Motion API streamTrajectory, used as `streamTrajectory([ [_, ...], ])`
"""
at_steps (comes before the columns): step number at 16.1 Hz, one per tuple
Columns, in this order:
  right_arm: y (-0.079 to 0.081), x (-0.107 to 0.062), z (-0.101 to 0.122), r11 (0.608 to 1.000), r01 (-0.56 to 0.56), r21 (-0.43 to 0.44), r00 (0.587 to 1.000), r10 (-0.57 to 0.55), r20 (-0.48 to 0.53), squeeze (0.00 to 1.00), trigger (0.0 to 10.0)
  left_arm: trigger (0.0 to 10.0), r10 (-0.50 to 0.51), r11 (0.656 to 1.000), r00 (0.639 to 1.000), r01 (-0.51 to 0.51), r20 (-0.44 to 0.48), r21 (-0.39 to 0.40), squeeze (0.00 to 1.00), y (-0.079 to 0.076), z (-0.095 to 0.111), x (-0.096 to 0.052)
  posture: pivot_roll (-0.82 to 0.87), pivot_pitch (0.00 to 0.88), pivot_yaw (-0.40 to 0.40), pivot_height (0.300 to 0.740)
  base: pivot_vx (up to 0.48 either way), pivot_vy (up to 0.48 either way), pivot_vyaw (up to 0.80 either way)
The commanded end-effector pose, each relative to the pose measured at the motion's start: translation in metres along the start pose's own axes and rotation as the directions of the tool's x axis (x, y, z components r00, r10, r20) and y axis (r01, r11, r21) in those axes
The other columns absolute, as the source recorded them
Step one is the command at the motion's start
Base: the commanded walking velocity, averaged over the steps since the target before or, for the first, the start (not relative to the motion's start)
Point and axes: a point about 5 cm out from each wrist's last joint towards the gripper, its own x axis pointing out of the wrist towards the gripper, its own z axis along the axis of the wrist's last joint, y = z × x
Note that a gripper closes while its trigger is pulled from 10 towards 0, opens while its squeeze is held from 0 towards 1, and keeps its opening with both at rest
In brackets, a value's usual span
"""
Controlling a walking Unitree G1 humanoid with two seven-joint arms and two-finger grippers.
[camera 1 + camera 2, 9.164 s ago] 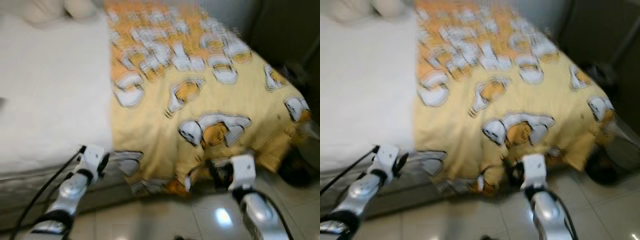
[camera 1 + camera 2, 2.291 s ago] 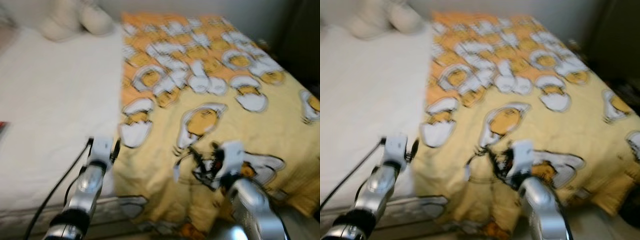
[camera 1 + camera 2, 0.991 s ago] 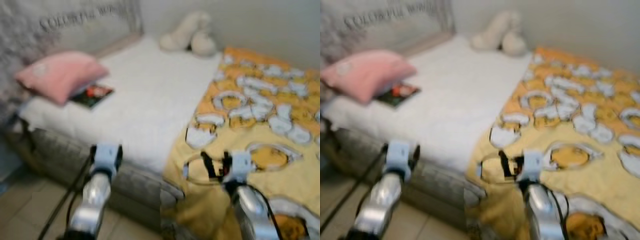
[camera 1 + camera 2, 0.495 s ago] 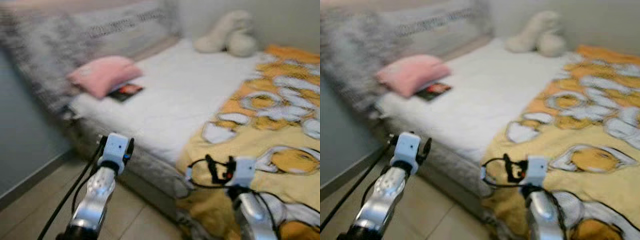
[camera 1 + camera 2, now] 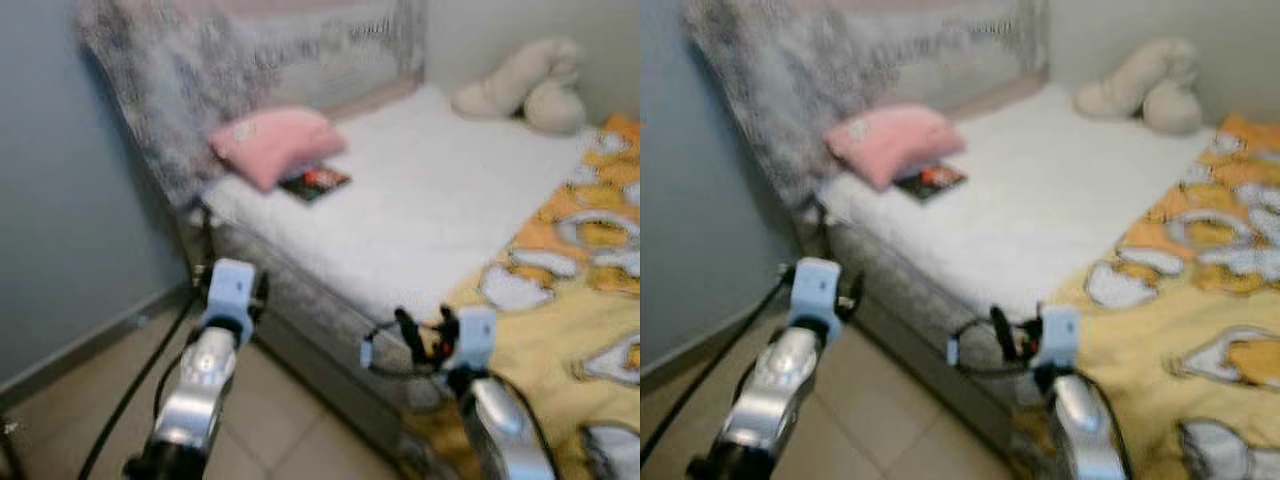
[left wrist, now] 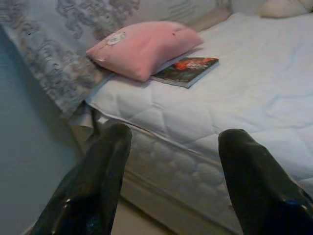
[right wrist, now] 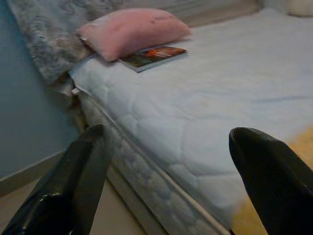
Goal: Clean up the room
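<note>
Lying flat beside pink pillow (image 6: 142,46): book (image 6: 186,70), long axis diagonal.

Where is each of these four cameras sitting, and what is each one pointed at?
Left eye view: on the head, looking down at the bed; both silver arms show, left gripper and right gripper.
Right eye view: beside it, same scene, slightly shifted.
Left wrist view: looks along two spread black fingers at the pink pillow and book.
Right wrist view: likewise, its own fingers spread.
Shared: all four show pillow, book and white mattress.
</note>
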Motion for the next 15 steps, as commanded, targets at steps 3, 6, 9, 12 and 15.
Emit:
streamTrajectory([
  [3,-0.011,-0.002,-0.002,0.999,0.036,0.009,0.999,-0.036,-0.021,0.00,10.0,10.0,0.008,1.000,0.998,-0.007,-0.067,0.010,0.00,-0.006,-0.012,-0.009,0.08,0.000,0.010,0.740,0.000,0.455,0.46],
  [6,-0.005,0.000,-0.006,1.000,0.011,0.014,0.999,-0.011,-0.038,0.00,10.0,10.0,0.012,1.000,1.000,-0.012,-0.025,-0.012,0.00,-0.001,-0.008,-0.004,0.09,0.000,0.012,0.740,0.000,0.000,0.45],
  [9,0.001,0.008,-0.003,0.999,0.025,0.021,0.999,-0.024,-0.020,0.00,10.0,10.0,0.082,0.996,0.996,-0.081,-0.021,0.038,0.00,0.004,-0.007,0.000,0.08,0.000,0.017,0.740,0.000,-0.480,0.00],
  [12,0.004,0.010,-0.002,0.999,0.029,0.030,1.000,-0.029,-0.012,0.00,10.0,10.0,0.087,0.993,0.996,-0.086,-0.017,0.079,0.00,0.002,-0.003,0.004,0.08,0.000,0.024,0.740,0.000,-0.480,0.71],
  [15,0.007,0.012,-0.003,0.999,0.017,0.029,1.000,-0.016,-0.017,0.00,10.0,10.0,0.097,0.991,0.995,-0.093,-0.038,0.093,0.00,0.001,-0.004,0.008,0.08,0.000,0.031,0.740,0.000,-0.480,0.67],
])
